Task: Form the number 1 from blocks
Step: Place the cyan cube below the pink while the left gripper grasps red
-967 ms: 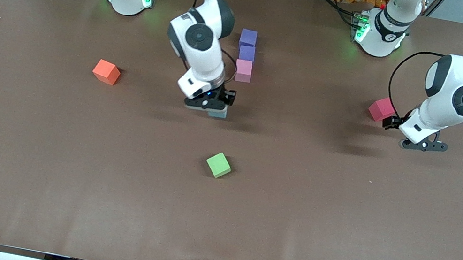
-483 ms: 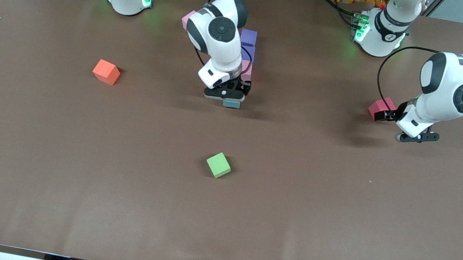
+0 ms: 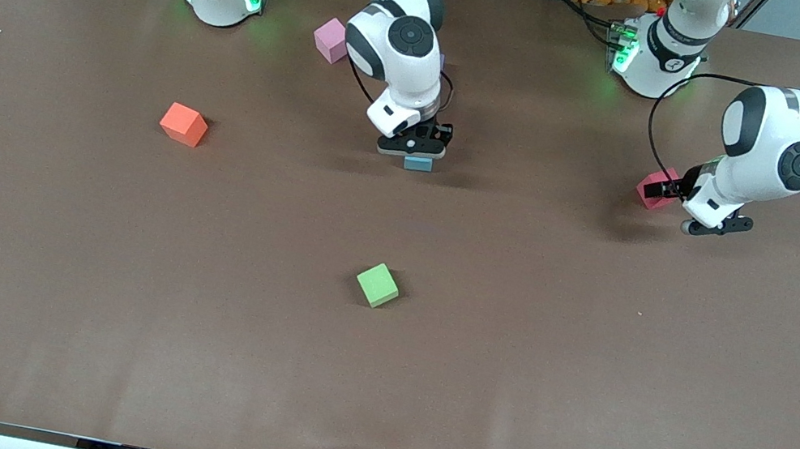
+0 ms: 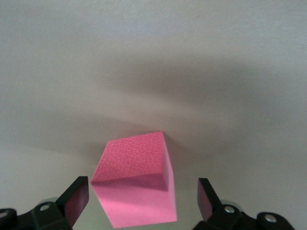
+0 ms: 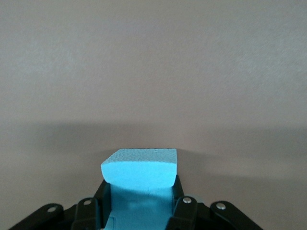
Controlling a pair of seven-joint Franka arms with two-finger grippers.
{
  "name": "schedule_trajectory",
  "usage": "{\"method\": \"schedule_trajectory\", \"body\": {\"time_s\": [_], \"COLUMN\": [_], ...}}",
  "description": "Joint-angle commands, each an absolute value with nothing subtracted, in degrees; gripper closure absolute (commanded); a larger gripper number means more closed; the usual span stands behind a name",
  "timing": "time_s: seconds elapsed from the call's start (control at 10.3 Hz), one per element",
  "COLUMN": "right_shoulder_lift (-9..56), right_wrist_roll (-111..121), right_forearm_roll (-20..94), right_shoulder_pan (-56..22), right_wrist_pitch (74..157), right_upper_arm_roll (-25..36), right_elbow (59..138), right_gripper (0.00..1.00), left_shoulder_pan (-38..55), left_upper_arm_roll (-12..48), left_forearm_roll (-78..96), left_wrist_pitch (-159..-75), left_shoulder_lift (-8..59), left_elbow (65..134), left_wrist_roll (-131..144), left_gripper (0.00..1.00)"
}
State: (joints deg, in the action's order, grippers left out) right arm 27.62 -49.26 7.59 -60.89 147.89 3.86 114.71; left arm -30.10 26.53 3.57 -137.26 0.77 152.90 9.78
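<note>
Over mid-table my right gripper [image 3: 413, 151] clamps the light blue block [image 3: 418, 163], while my left gripper [image 4: 144, 201], fingers spread, straddles the red block [image 4: 136, 184] on the table.

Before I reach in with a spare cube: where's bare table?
Widest bare stretch: from the green cube down to the table's camera edge. Crowded: the right gripper holding the light blue cube, and the open left gripper at the red cube.
</note>
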Motion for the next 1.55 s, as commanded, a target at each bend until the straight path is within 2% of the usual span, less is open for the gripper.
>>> {"method": "schedule_trajectory", "body": {"time_s": [0.0,0.39,0.48,0.58,0.68,0.77,0.87,0.97,1.16,1.35,1.45], "right_shoulder_lift": [27.07,26.81,26.63,25.85,24.1,20.78,17.87,15.84,13.89,14.41,14.33], "right_wrist_roll": [-50.54,-50.97,-51.24,-52.2,-52.21,-51.34,-48.2,-45.55,-39.24,-36.74,-35.0], "right_forearm_roll": [7.65,7.47,7.47,7.47,7.47,7.3,7.29,7.29,7.29,5.38,0.84], "right_shoulder_pan": [-61.79,-62.31,-62.31,-61.71,-60.31,-57.16,-54.43,-50.84,-42.06,-33.88,-29.49], "right_wrist_pitch": [148.45,148.45,148.36,148.19,147.84,147.48,147.31,146.52,145.46,146.16,146.08], "right_upper_arm_roll": [4.4,4.22,4.22,4.22,4.22,4.22,4.13,3.7,2.64,2.72,2.72], "right_elbow": [116.19,117.33,117.42,117.42,117.6,119.34,121.1,121.9,121.99,121.03,119.72], "right_gripper": [0.51,0.46,0.12,0.0,0.0,0.0,0.0,0.0,0.0,0.0,0.0], "left_shoulder_pan": [-29.97,-31.11,-31.2,-31.11,-31.2,-31.2,-31.11,-31.11,-30.68,-29.71,-27.71], "left_upper_arm_roll": [25.58,25.49,25.49,25.58,25.58,25.58,25.58,25.58,27.06,33.37,34.79], "left_forearm_roll": [5.1,5.1,5.01,5.1,5.01,5.01,5.01,5.01,4.66,4.75,5.01], "left_wrist_pitch": [-138.34,-140.88,-141.67,-141.68,-141.68,-141.68,-141.68,-141.68,-141.68,-141.68,-141.68], "left_shoulder_lift": [0.7,3.51,4.12,4.3,4.39,4.48,4.4,4.05,3.26,2.29,2.2], "left_elbow": [154.16,154.34,154.42,154.42,154.42,154.42,154.42,154.34,152.94,149.87,147.94], "left_wrist_roll": [9.67,9.67,9.67,9.67,9.67,9.67,9.67,9.58,9.4,9.84,10.28], "left_gripper": [0.0,0.0,0.01,0.16,0.18,0.43,0.83,1.0,1.0,1.0,1.0]}}
